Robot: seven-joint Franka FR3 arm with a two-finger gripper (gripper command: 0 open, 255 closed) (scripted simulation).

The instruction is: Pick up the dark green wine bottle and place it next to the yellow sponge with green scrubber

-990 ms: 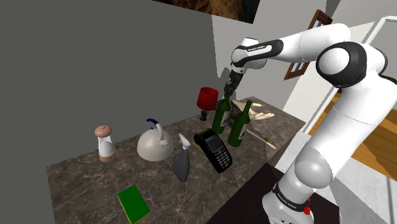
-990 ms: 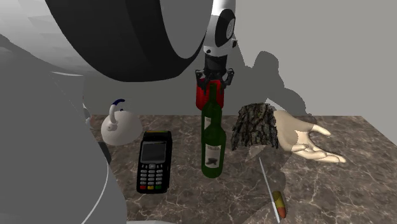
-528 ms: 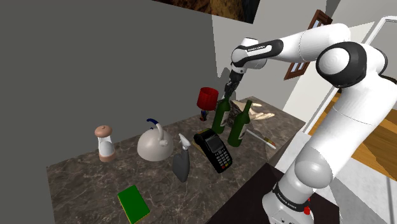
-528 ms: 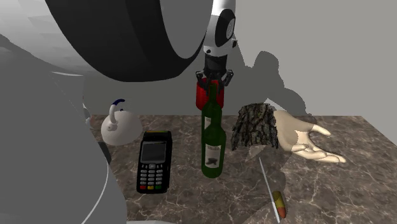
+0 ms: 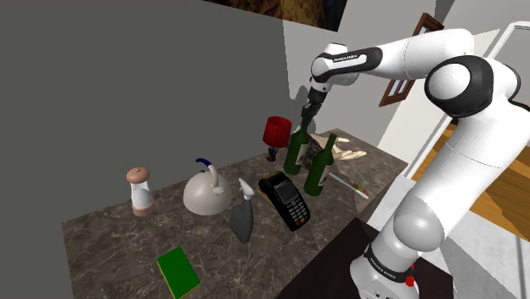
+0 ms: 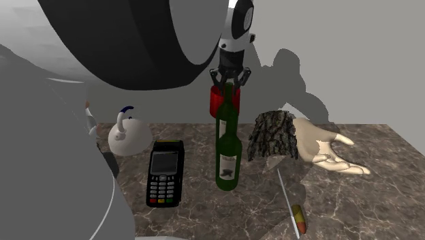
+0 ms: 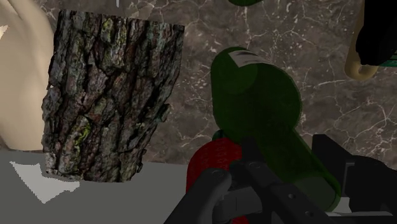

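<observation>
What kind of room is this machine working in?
Probably a home kitchen, though that is a guess: a kettle, a wine bottle and a sponge sit on a dark, stone-patterned counter.

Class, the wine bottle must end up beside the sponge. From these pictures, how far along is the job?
Done: the rear green wine bottle is gripped and lifted a little off the marble counter, far from the sponge. In hand: the gripper holds that bottle by the neck top. Left: lifting it higher, carrying it past the card reader and setting it beside the sponge.
</observation>
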